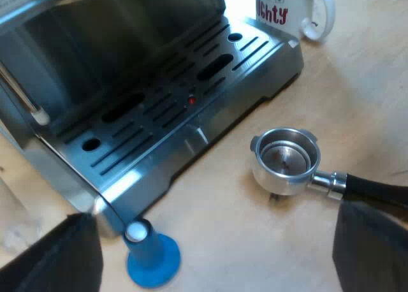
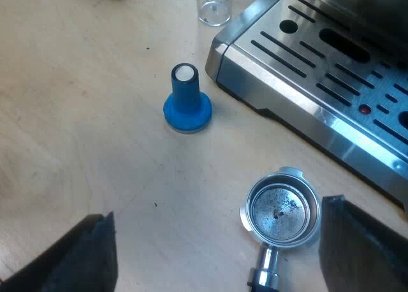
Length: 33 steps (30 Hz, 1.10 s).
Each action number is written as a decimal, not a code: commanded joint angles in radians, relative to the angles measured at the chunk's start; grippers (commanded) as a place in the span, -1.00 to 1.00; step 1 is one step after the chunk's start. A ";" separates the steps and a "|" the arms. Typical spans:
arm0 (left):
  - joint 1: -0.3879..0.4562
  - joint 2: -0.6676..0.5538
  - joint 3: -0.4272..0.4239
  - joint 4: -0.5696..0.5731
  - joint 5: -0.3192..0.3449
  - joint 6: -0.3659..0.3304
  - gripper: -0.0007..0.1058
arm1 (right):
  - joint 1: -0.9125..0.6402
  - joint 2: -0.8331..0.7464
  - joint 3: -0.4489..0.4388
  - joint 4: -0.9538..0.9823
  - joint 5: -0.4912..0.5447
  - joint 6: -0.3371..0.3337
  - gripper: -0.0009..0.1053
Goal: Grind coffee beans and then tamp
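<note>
Both the left gripper (image 1: 213, 219) and the right gripper (image 2: 218, 210) are released, fingers spread, grasping nothing. The metal holder with a dark handle (image 1: 287, 161) lies loose on the pale wooden table (image 1: 255, 241), near the steel espresso machine's slotted drip tray (image 1: 159, 123). Taking the tray as twelve o'clock from the holder's cup, the handle points to five o'clock and the blue cylindrical tamper (image 2: 186, 104) stands upright at nine o'clock.

Even, soft light falls from above on the pale desk (image 1: 255, 241), which looks bright in both views. The espresso machine (image 1: 127, 81) is dim in its recess, while the front rim of its drip tray (image 2: 331, 123) shines with streaks of glare. A blown-out white patch sits beside the mug (image 1: 290, 8). The tamper (image 2: 186, 104) and the holder (image 2: 282, 209) cast only faint, short shadows.
</note>
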 commanded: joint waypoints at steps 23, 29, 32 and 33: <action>0.177 0.489 0.045 -0.317 0.096 -0.031 0.49 | -0.003 -0.007 -0.010 0.001 0.000 -0.015 0.31; 0.177 0.634 0.045 -0.420 0.073 -0.031 0.49 | -0.003 -0.007 -0.010 0.001 0.000 -0.015 0.31; 0.177 0.689 0.045 -0.454 0.065 -0.031 0.49 | -0.003 -0.007 -0.010 0.001 0.000 -0.015 0.31; 0.177 0.699 0.045 -0.456 0.065 -0.031 0.49 | -0.003 -0.007 -0.010 0.001 0.000 -0.015 0.31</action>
